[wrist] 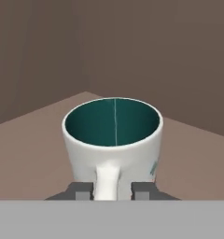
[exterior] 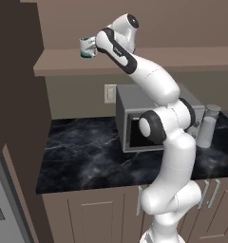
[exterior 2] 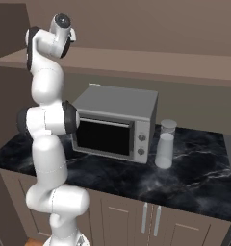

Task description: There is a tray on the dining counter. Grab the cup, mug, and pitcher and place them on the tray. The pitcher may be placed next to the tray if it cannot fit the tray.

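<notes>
Arm raised high, elbow bent, forearm reaching up-left. Gripper [wrist: 113, 190] level at mug [wrist: 112, 140], fingertips [wrist: 79, 190] flanking mug handle, one each side, narrowly spread.

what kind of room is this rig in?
A rendered home kitchen, by the look: grey steel microwave on a black veined marble worktop, beige cabinets beneath, brown shelf holding a white teal-lined mug.

mug [exterior: 87, 48] on shelf [exterior: 59, 64] (above counter [exterior: 82, 156]), pitcher [exterior: 206, 127] beside microwave [exterior: 130, 118]
</notes>
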Robot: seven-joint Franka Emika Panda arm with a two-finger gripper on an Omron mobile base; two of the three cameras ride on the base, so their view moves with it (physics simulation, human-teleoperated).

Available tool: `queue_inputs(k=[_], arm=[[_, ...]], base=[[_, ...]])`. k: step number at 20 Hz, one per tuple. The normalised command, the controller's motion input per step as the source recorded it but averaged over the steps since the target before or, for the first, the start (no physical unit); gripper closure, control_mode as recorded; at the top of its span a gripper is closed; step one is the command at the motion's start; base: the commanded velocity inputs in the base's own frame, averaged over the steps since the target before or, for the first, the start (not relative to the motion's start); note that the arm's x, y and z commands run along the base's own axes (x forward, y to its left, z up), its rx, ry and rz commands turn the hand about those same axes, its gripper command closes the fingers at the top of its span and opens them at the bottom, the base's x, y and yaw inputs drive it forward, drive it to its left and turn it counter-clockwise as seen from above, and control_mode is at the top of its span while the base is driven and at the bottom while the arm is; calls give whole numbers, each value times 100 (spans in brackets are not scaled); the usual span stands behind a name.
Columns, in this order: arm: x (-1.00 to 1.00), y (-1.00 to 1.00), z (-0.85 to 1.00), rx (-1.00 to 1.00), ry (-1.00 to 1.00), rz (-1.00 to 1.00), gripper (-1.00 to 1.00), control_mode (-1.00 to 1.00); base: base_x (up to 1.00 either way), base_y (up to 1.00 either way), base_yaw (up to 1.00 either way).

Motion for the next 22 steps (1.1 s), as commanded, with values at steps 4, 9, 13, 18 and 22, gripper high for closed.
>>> queue_inputs(k=[4,9,13,18,22], arm=[[0,21,0,0,0,0,100,-100],[0,7,0,-1,0,0,100,-100],[0,1,0,0,0,0,100,-100],[0,0,-5,0,0,0,100,-100],[-1,-3,-5,1,-2,0,100,-100]], base=[[0,0,0],[0,0,0],[0,0,0],[0,0,0],[0,0,0]])
